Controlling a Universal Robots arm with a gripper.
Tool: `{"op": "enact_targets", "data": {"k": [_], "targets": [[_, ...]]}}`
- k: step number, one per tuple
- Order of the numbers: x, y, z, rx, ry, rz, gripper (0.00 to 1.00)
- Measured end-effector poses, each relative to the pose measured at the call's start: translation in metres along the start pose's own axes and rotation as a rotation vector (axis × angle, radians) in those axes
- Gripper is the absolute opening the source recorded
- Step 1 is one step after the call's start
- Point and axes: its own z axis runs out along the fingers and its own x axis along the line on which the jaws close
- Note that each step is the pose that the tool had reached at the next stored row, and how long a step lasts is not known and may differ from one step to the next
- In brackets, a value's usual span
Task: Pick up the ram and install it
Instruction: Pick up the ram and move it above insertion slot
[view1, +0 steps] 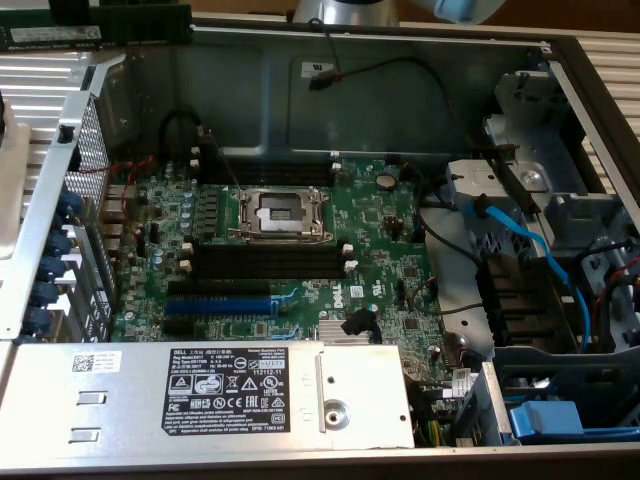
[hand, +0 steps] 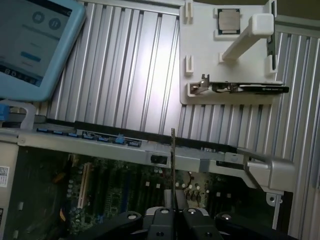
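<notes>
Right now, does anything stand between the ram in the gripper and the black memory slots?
Nothing visible does. The gripper is shut on the ram, held edge-on over the open case. The black memory slots beside the processor socket look empty, with no cable lying across them.

1. This looks like a computer-assembly lab or workshop: an opened desktop computer case lies with its green motherboard bare.
2. The case rests on a ribbed metal worktop.
3. Near it, a white parts holder carries a processor chip, and a blue-cased tablet lies on the same worktop.
</notes>
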Motion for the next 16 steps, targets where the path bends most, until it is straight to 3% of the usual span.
{"op": "enact_targets", "data": {"k": [16], "targets": [[0.010, -0.0721, -0.0026, -0.0002, 0.0010, 0.000, 0.12]]}}
